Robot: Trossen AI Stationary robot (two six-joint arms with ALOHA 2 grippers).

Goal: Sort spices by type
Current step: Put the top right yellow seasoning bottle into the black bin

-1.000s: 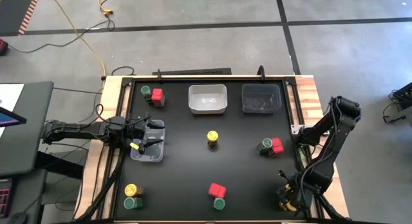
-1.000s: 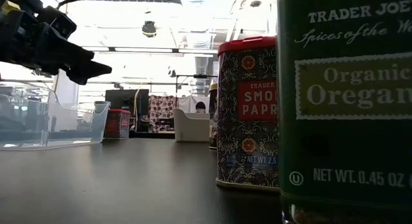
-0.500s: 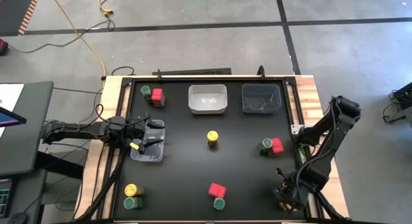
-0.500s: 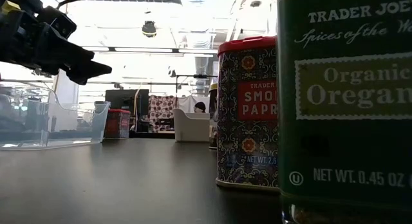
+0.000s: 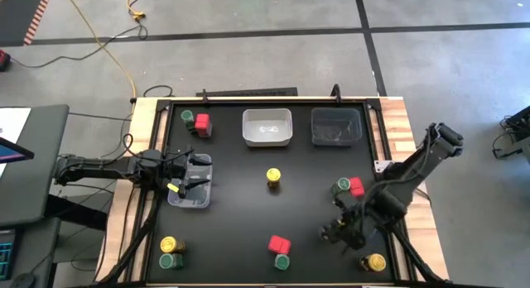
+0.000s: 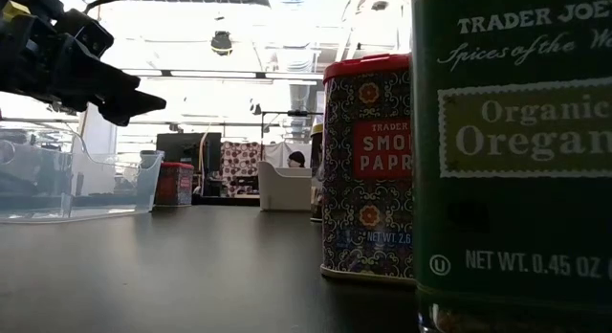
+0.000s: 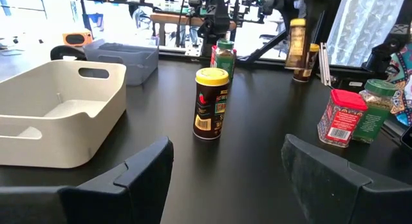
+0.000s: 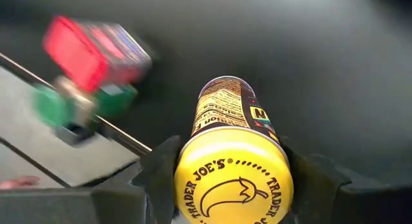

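Looking from above, I find my left claw at the left of the frame, hanging over a clear tray. The left wrist view shows its fingers wide apart, with nothing between them.

In the upper left, a green-lidded jar touches a red box. In the lower left corner a yellow-lidded jar stands just beside a second green jar.

In the middle stands the centre yellow jar. My left wrist view shows it from the side, near the white tray.

At the lower centre are the paprika box and the oregano jar. The low view shows their labels.

In the lower right my right claw is above the table, and from above I cannot tell what it carries. The right wrist view shows it gripping the held yellow jar just below the lid. The corner yellow jar stands apart at the lower right.
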